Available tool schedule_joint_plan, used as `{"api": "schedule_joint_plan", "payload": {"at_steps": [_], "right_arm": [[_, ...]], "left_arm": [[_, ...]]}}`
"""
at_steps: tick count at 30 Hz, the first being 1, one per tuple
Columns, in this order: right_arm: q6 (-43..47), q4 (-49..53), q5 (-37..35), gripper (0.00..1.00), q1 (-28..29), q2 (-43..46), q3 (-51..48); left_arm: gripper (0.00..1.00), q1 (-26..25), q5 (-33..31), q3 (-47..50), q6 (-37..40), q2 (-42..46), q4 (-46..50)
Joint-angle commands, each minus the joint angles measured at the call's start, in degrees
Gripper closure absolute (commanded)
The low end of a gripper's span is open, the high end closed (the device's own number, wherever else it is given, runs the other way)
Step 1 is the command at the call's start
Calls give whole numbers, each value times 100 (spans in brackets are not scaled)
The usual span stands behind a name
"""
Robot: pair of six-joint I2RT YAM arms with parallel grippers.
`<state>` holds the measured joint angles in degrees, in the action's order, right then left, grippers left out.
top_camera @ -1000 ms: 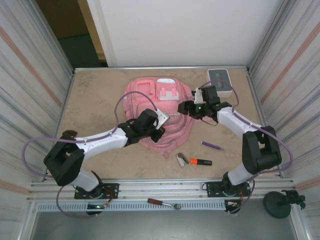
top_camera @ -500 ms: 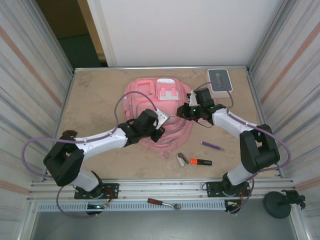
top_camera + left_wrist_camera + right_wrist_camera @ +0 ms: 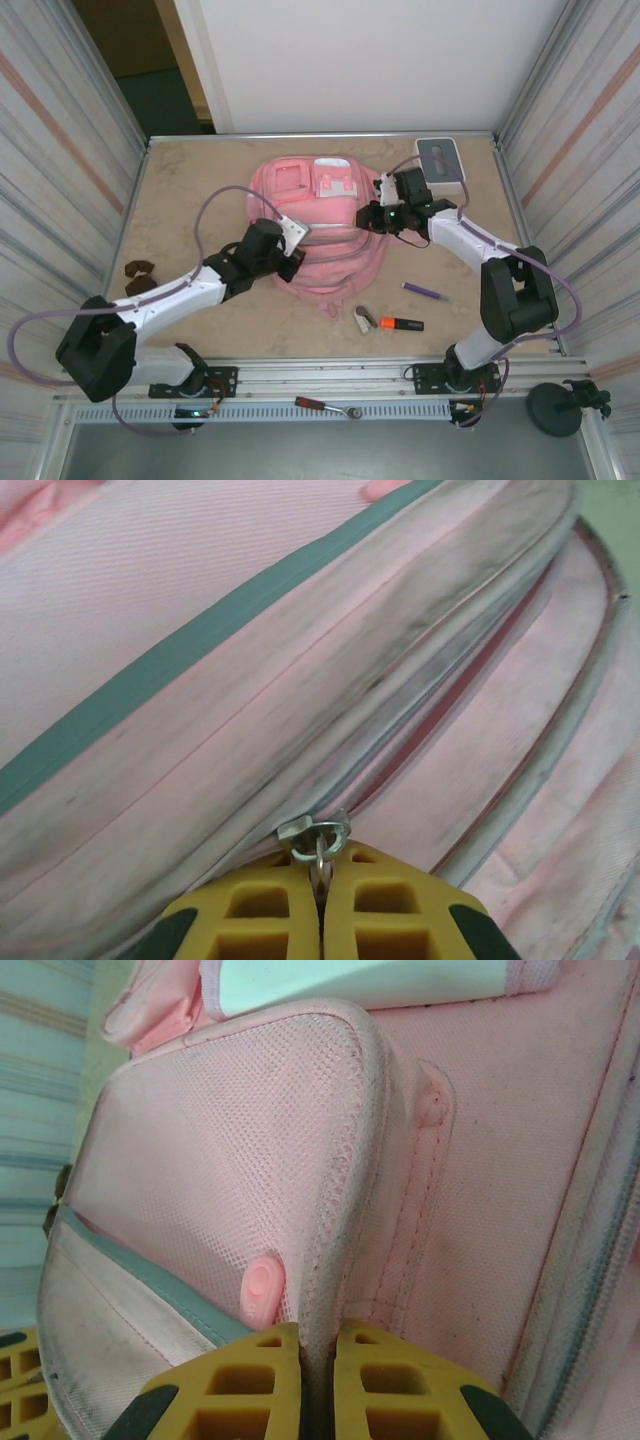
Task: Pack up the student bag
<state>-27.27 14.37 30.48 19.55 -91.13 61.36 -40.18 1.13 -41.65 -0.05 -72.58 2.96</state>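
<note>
Pink fabric of the student bag is seen spread flat on the tabletop, midway between the left and right edges and nearer the far edge. The left gripper is closed on the metal zip pull of a long zip on the bag's front, with the ring of the pull pinched between the yellow pads. The right gripper is closed on a raised fabric seam at the edge of the mesh side pocket, on the bag's right side. A white box with grey top is placed at the far right corner, near the bag. A purple pen and an orange marker are laid between the bag and the near edge, right of centre, apart from each other.
</note>
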Motion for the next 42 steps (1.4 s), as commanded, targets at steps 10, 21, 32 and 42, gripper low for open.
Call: {"api": "schedule_joint_plan", "payload": {"at_steps": [10,21,32,42], "right_arm": [[1051,812,-411,100,-503,-333,606],[1463,1182,106,100,-312,-1018,1494],[2086,1643,567,100,-544,-1587,2336],[2396,1719,455,100,-795,-1749,2179]], "left_arm": [[100,906,-611,429,-96,481,328],[100,204,110,201,194,333,49],[100,-545,4,-355,334,-195,7],[100,336,-391,219,257,375,381]]}}
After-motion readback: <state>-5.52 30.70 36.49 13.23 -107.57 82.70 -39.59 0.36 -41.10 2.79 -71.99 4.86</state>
